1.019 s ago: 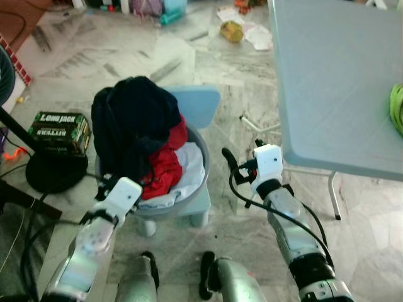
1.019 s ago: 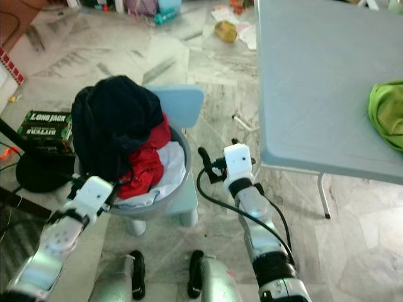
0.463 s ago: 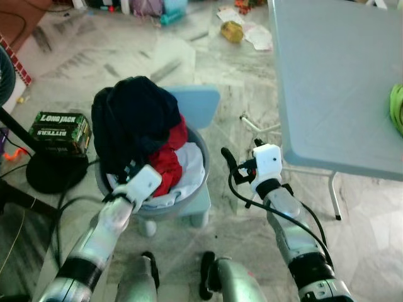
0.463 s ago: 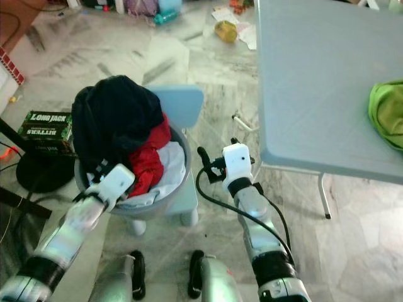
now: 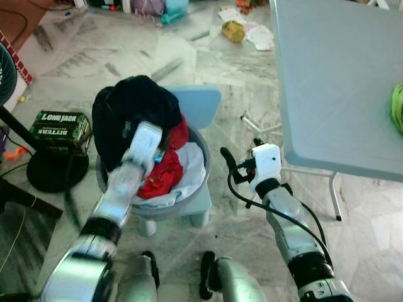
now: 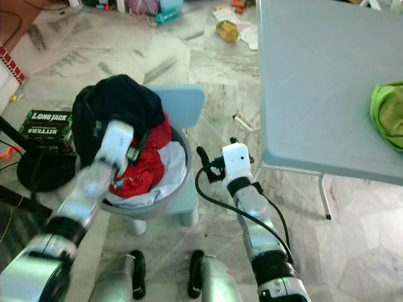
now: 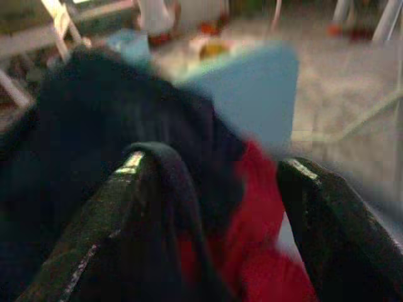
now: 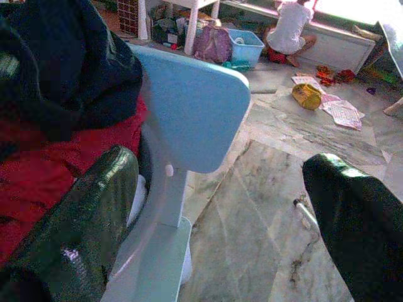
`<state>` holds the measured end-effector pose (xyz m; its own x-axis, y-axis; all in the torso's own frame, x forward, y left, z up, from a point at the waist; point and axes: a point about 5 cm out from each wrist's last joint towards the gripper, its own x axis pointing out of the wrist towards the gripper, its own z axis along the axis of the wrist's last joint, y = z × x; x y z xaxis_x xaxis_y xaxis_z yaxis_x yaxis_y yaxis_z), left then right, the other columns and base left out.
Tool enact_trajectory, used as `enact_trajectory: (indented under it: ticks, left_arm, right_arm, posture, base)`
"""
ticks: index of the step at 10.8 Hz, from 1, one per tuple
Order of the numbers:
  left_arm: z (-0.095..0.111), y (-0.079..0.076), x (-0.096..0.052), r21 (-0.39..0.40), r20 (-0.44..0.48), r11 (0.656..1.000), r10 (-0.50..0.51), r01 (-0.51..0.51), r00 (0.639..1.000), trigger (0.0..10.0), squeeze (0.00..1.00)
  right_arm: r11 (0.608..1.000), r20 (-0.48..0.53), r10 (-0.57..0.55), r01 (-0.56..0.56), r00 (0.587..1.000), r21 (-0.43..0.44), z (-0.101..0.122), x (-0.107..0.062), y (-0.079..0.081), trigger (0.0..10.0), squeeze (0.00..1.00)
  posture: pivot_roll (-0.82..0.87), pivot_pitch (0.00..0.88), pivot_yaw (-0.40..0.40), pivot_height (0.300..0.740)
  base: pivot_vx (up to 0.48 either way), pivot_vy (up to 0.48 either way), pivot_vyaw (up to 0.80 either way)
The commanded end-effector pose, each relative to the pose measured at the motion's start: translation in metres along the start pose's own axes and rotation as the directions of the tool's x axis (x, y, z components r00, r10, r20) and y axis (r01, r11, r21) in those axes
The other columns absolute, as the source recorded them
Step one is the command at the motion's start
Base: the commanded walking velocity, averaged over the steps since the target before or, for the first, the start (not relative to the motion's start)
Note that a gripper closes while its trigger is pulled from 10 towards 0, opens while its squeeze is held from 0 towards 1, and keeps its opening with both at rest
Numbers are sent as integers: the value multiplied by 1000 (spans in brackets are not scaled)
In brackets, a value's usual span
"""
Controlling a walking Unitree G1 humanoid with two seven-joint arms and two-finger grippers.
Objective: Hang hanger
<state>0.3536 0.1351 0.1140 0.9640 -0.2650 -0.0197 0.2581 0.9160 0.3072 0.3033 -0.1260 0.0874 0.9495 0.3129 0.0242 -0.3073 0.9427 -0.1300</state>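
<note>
— Where are the arms?

— The left gripper point(image 7: 208, 189) reaches forward over the basket point(image 5: 200, 173), wrist above the clothes. Its jaws are apart, with the dark cloth point(image 5: 129, 110) and red cloth point(image 5: 165, 175) just ahead between them; whether they touch it I cannot tell. The right gripper point(image 8: 214, 214) is held low beside the basket, over the floor point(image 5: 239, 220), jaws wide apart and holding nothing, pointing past the chair point(image 5: 200, 104).

— What is around them?

— A grey table point(image 5: 334, 82) on the right, with something green point(image 6: 387, 113) lying on its right part. On the left, a green box point(image 5: 60, 129) on the floor by a black round base point(image 5: 50, 173). Litter lies farther off, and in the right wrist view a person point(image 8: 289, 28) sits at the back of the room.

— And the basket?

— It stands on the light blue chair's seat and holds dark, red and white cloth point(image 5: 192, 167), the dark piece heaped highest, against the chair back.

— The hanger?

— I cannot make one out.
</note>
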Motion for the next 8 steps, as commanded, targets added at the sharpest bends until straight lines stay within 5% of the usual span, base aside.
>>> enact_trajectory:
  ticks: [1,4,7,8]
  left_arm:
    - [12,0,5,-2,43,1000,-12,12,999,10000,0]
    - [51,2,14,11,175,997,-79,79,981,10000,0]
    - [4,-5,-11,234,-87,941,-231,245,969,10000,0]
    - [4,0,-25,202,-88,941,-259,272,962,10000,0]
  right_arm:
    - [1000,-15,-4,4,1000,0,-2,-1,-1,10000,0]
    - [1000,-16,2,-2,1000,2,-3,-1,2,10000,0]
    - [1000,-16,0,0,1000,6,-3,-1,4,10000,0]
    - [1000,-18,-1,1,1000,7,-4,-1,3,10000,0]
  posture:
    - [79,209,-107,740]
    - [83,211,-103,740]
    - [89,215,-96,740]
    - [89,215,-96,740]
  base:
    - [0,0,0]
    - [0,0,0]
    - [0,0,0]
    - [0,0,0]
